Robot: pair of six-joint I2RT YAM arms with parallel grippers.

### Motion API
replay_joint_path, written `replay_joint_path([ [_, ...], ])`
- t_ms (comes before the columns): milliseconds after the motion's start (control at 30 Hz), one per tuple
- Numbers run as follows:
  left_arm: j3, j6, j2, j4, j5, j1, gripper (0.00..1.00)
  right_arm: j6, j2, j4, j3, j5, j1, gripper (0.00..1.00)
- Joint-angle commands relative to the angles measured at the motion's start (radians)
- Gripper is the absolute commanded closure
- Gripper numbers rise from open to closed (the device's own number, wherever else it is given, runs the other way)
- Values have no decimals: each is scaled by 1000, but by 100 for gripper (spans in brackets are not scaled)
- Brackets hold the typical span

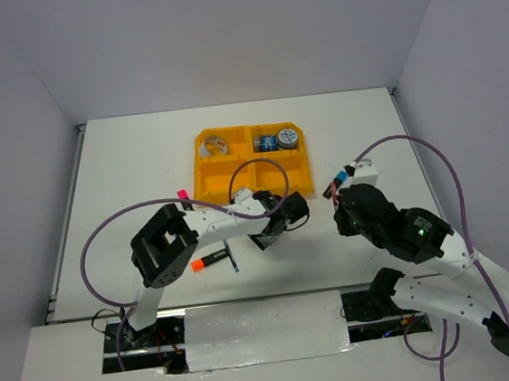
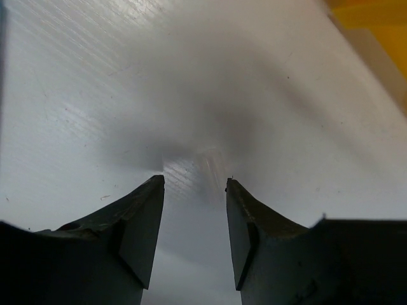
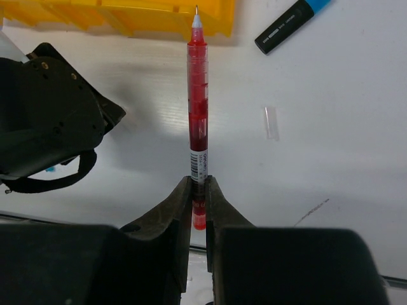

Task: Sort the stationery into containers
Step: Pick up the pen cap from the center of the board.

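Observation:
The orange four-compartment tray (image 1: 205, 172) lies at mid-table. Its far left compartment holds a silvery ring (image 1: 216, 145); its far right one holds blue-grey tape rolls (image 1: 277, 140). My right gripper (image 3: 198, 182) is shut on a red pen (image 3: 198, 95) that points at the tray's near edge (image 3: 127, 16). A blue-capped marker (image 3: 292, 22) lies just right of the pen tip. My left gripper (image 2: 194, 181) is open and empty, low over bare table, with the tray corner (image 2: 375, 13) at its upper right. An orange-capped marker (image 1: 207, 261) and a thin blue pen (image 1: 232, 256) lie near the left arm.
A pink-capped marker (image 1: 183, 196) shows by the tray's left near corner. A small clear scrap (image 3: 271, 122) lies on the table right of the red pen. My left gripper's black body (image 3: 51, 121) sits close to the left of the red pen.

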Motion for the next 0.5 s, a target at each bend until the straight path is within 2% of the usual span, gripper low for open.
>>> replay_joint_path([
  [0, 36, -7, 31, -12, 31, 18, 44, -13, -12, 25, 1, 4, -6, 100],
  [333, 55, 44, 74, 23, 65, 28, 43, -18, -24, 26, -2, -7, -5, 100],
  [467, 52, 48, 85, 25, 83, 28, 50, -19, -34, 29, -3, -8, -5, 100],
])
